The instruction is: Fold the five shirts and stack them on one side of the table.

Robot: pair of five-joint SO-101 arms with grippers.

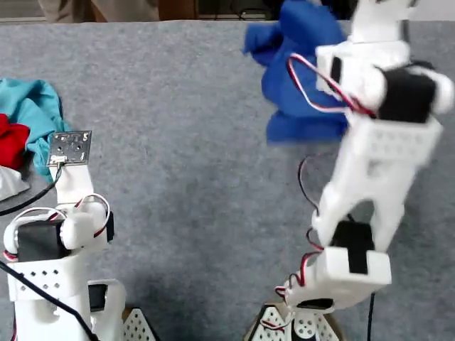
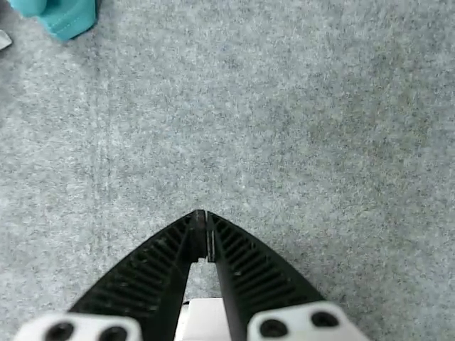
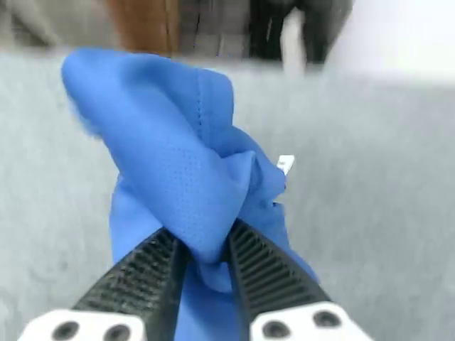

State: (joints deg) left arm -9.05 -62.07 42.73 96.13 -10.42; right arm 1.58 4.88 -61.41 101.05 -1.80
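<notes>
My right gripper clenched on bunched blue shirt, far right; left gripper pinched empty, well apart, nearer teal shirt.

Red shirt (beside the teal shirt) is cut off at the edge.

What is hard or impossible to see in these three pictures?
- High view: the white right arm covers part of the crumpled blue fabric shirt, hiding its full outline.
- High view: the left edge cuts off the teal shirt, red cloth and white cloth; how many garments lie there cannot be told.
- Right wrist view: the dark shapes behind the grey table are too blurred to name.
</notes>
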